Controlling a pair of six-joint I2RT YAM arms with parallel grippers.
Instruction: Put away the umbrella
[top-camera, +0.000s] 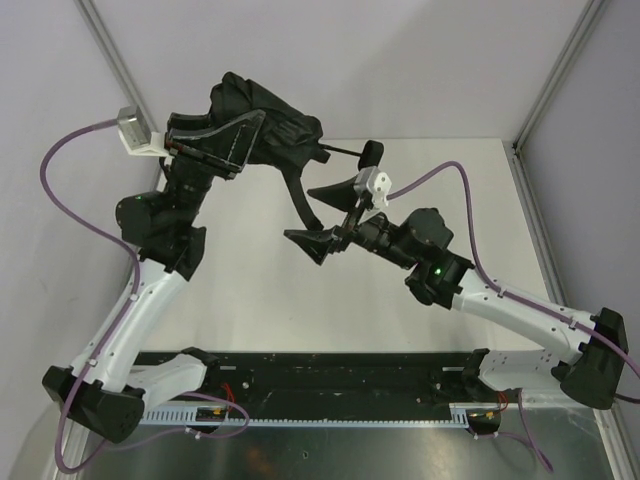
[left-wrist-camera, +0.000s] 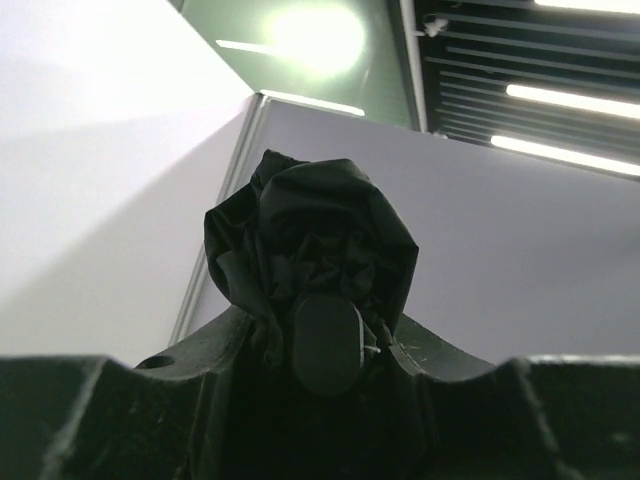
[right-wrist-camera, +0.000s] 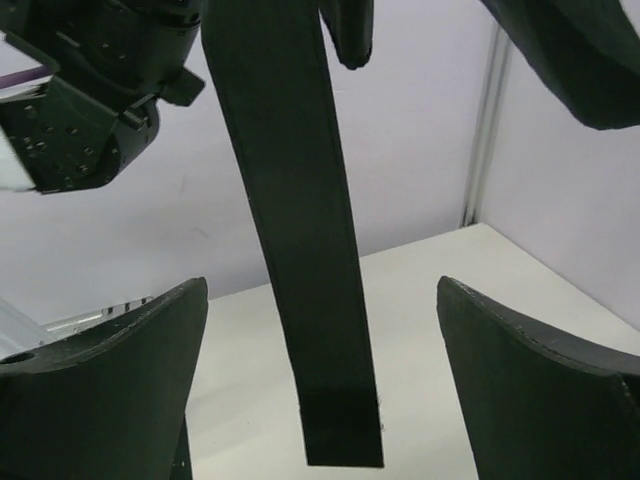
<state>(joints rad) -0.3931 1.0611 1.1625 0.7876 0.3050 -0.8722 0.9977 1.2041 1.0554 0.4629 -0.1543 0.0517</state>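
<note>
We are spreading our right gripper (top-camera: 304, 214) wide apart above the table (top-camera: 250, 300), and the umbrella's tab (right-wrist-camera: 290, 200) is hanging between its fingers, touching neither. Farther back, our left gripper (top-camera: 226, 141) is clamping the bunched umbrella (top-camera: 272, 124) aloft at far left, its handle (top-camera: 372, 154) pointing right.

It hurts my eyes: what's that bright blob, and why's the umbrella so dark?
Left wrist view: a ceiling lamp flares white, leaving the umbrella a dark lump. Right wrist view: even light, no glare on its strap. Top view: even too.
</note>
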